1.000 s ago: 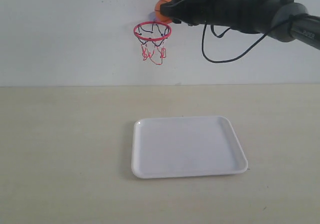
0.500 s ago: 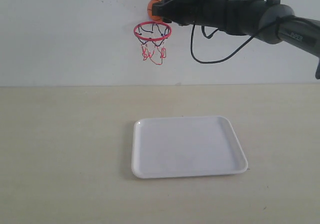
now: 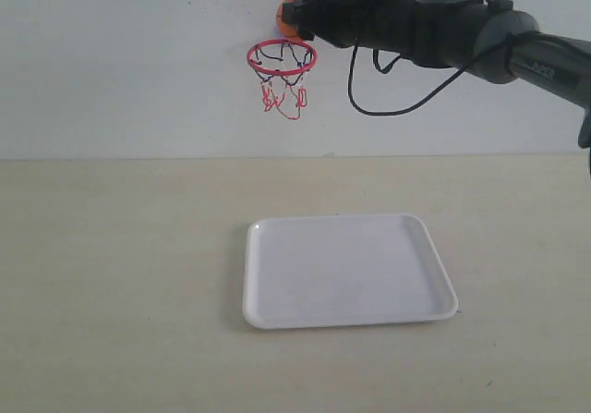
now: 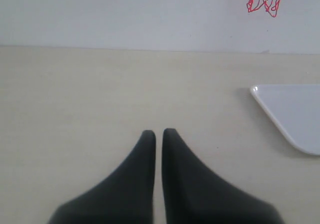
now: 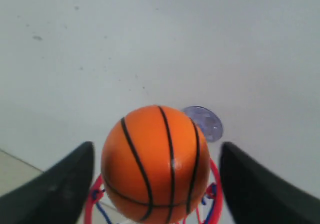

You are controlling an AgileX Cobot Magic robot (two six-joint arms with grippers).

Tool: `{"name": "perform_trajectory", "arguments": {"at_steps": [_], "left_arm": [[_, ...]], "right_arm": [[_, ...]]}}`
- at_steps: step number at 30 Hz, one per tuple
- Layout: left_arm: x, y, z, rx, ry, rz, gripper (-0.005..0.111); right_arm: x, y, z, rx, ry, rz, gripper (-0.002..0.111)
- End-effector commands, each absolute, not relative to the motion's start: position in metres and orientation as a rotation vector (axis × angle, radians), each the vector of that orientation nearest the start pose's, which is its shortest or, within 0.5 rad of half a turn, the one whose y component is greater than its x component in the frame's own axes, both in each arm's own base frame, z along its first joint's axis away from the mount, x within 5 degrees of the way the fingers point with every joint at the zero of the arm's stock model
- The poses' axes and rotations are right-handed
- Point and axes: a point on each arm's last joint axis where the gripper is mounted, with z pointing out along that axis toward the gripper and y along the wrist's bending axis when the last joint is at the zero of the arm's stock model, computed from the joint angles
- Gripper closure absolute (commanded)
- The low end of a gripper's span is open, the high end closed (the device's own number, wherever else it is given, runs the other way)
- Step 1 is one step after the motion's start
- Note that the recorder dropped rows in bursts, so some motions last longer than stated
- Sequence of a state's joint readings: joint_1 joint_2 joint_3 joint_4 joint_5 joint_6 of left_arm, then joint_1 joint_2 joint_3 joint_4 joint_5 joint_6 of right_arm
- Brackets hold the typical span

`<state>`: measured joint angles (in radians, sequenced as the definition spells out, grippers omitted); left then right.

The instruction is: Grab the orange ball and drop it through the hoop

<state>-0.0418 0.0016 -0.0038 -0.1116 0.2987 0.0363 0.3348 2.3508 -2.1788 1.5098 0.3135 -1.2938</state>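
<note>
The orange ball [image 3: 288, 17] is high against the back wall, just above the red ring of the hoop [image 3: 281, 57]. My right gripper [image 3: 306, 16] reaches in from the right at the ball's height. In the right wrist view the orange ball [image 5: 155, 164] sits between the two dark fingers of the right gripper [image 5: 157, 146] with a small gap on each side, so the jaws stand open around it. Below it is the hoop's ring [image 5: 216, 184], and behind it at the upper right is the bluish suction cup [image 5: 206, 122]. My left gripper [image 4: 159, 132] is shut and empty, low over the table.
A white tray [image 3: 346, 270] lies on the beige table below and a little right of the hoop; its corner [image 4: 295, 114] shows in the left wrist view. A black cable [image 3: 388, 108] hangs from the right arm. The hoop's net [image 4: 264, 1] dangles on the wall.
The right arm moved slightly left with the ball, which stayed above the ring. The left gripper shows no earlier frame.
</note>
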Motion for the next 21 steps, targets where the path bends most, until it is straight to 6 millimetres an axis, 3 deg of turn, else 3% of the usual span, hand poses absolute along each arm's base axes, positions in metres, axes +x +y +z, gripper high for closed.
{"name": "perform_trajectory", "arguments": {"at_steps": [1,8,21], "left_arm": [[0.054,-0.005,0.187,-0.009,1.774,-0.112,0.103],[0.054,-0.005,0.187,-0.009,1.774,-0.112,0.103],[0.054,-0.005,0.187,-0.009,1.774,-0.112,0.103]], "right_arm": [[0.528,0.203,0.296,-0.222,1.671,0.616,0.01],[0.523,0.204,0.306,-0.243,1.654,0.644,0.007],[0.522,0.205,0.305,-0.312,1.658,0.641,0.007]]}}
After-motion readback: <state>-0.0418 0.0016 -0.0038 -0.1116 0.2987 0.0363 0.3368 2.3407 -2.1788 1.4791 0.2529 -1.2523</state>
